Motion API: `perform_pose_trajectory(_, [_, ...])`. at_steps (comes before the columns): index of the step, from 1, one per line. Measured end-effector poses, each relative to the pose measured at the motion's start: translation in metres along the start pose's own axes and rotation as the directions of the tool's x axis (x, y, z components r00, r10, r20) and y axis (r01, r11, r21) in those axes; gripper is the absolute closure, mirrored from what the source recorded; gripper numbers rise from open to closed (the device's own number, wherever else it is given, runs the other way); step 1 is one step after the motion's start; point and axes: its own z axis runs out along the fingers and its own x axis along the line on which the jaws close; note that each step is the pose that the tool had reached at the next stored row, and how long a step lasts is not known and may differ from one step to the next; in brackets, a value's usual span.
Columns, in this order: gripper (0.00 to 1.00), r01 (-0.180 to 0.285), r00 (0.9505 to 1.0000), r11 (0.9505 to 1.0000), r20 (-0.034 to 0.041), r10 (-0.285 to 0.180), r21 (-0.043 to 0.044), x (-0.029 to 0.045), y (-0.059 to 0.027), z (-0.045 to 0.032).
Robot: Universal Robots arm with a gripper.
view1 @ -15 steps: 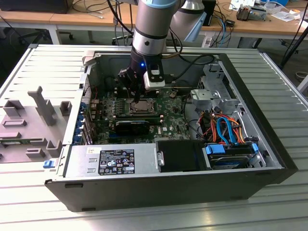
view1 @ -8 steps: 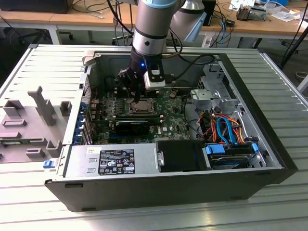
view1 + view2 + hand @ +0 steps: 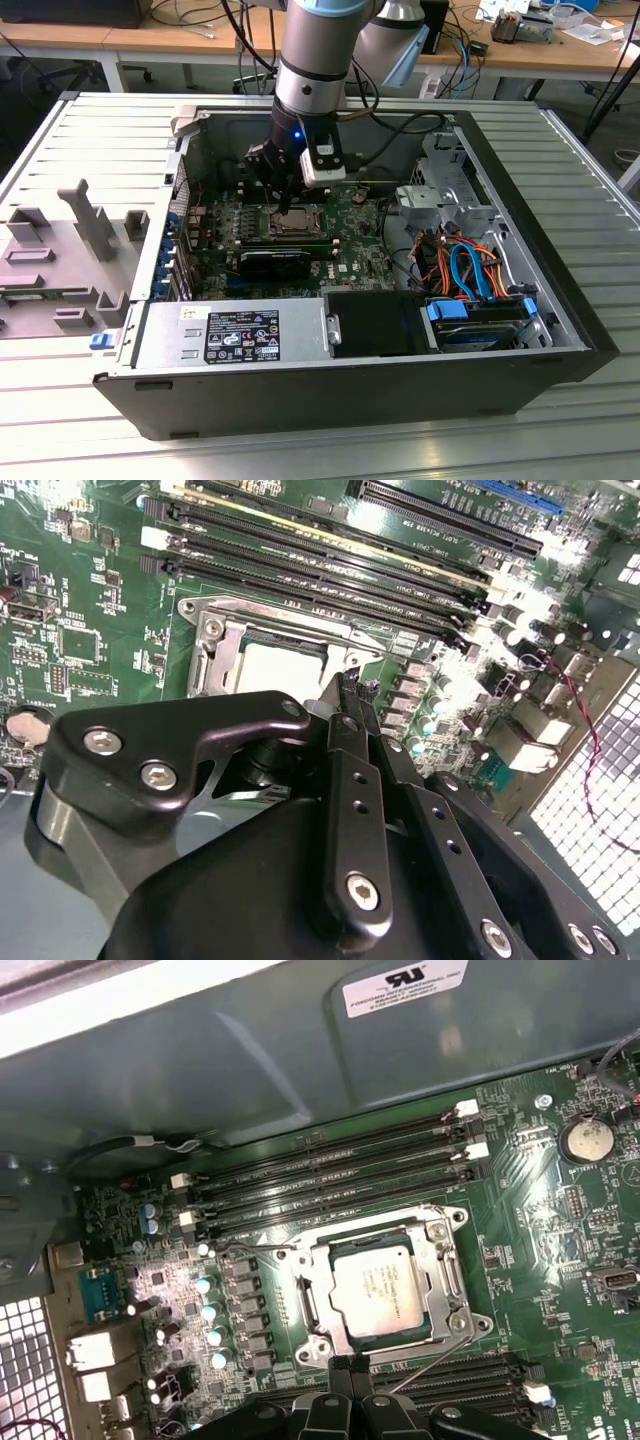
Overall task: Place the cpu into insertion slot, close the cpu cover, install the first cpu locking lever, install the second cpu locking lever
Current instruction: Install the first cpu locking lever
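Note:
The cpu (image 3: 385,1290) lies flat in the insertion slot (image 3: 292,222) on the green motherboard, its silver top showing in both wrist views (image 3: 280,665). The cpu cover (image 3: 452,1278) is down around it as a silvery frame. One thin wire lever (image 3: 432,1358) slants away from the socket's corner toward my fingertips. Another wire lever (image 3: 250,1247) sticks out from the opposite corner. My gripper (image 3: 350,1368) hovers just off the socket's edge with its black fingers together and nothing between them. In the exterior view my gripper (image 3: 283,200) hangs directly over the socket.
Long black memory slots (image 3: 330,1175) run beside the socket on two sides. A black card (image 3: 275,262), the power supply (image 3: 230,335) and a drive bay with coloured cables (image 3: 470,270) crowd the case. The case wall (image 3: 250,1060) rises close behind. Grey fixtures (image 3: 60,260) stand outside.

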Motion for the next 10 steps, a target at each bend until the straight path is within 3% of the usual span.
perform_pose_trajectory(10, [0.89,0.082,0.9967,0.9966,0.0023,-0.082,0.0116,0.0,0.0,0.0])
